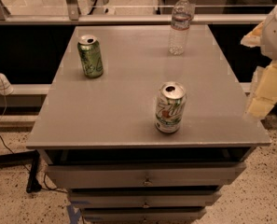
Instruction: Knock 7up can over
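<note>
7up can [170, 107] as target, but starting from the gripper [261, 96]: hangs at the far right edge of view, out past the right rim of the table [114, 106], touching nothing. Fingers wide apart, though they show as nothing but pale, blocky shapes. Well apart from the target, with bare tabletop between. Next outward, the 7up can itself: stands upright on its base near the front edge, a little right of centre, silver top toward the camera, green lettering facing forward. Plainly not tipped, so counts as 0 of the knocking done. Farther back, 2 other containers, neither part of the job: green can [90, 56] upright at the back left, water bottle [180, 24] upright at the back right, both well apart from the target and from each other. Below the top, 3 drawers [145, 177], shut or nearly so. Left to do, judging by this: bring the gripper in across the right rim, meet the 7up can's side, push sideways to topple, without sweeping on toward the 2 at the back.
</note>
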Controlling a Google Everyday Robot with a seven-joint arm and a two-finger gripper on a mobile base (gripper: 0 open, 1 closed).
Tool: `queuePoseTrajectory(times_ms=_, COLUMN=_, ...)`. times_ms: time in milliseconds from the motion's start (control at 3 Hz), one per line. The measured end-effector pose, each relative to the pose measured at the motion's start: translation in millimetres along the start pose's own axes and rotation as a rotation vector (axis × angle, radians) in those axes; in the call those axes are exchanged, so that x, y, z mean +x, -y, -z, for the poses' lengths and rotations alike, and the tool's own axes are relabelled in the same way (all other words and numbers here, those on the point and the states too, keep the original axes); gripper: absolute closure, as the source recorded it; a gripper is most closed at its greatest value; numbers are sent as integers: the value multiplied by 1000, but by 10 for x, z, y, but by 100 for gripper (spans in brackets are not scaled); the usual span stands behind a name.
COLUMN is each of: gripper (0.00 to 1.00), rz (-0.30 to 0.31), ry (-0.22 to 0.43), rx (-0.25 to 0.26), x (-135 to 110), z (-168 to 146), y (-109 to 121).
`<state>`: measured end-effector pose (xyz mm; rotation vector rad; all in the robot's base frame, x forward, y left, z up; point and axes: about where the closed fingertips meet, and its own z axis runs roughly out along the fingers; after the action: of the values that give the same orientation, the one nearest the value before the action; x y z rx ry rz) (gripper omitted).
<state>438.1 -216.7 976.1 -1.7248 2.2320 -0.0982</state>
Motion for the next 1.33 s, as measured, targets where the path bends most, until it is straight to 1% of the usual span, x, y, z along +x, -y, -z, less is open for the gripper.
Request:
queuePoseTrajectory(times_ms=333, gripper=0, rz=0, ry=0, rx=0, x=0, z=0, y=0)
queuePoseTrajectory(times_ms=667, gripper=0, rz=-29, ry=48, rx=8, x=-19, z=-35, y=-26)
queuePoseTrajectory(times_ms=1000, gripper=0, rz=-96, ry=173, rx=8, x=-30, z=-146, y=-16)
queuePoseTrajectory(times_ms=1333, gripper=0, rz=-160, ry=340, rx=-3, x=-93, z=-285, y=18)
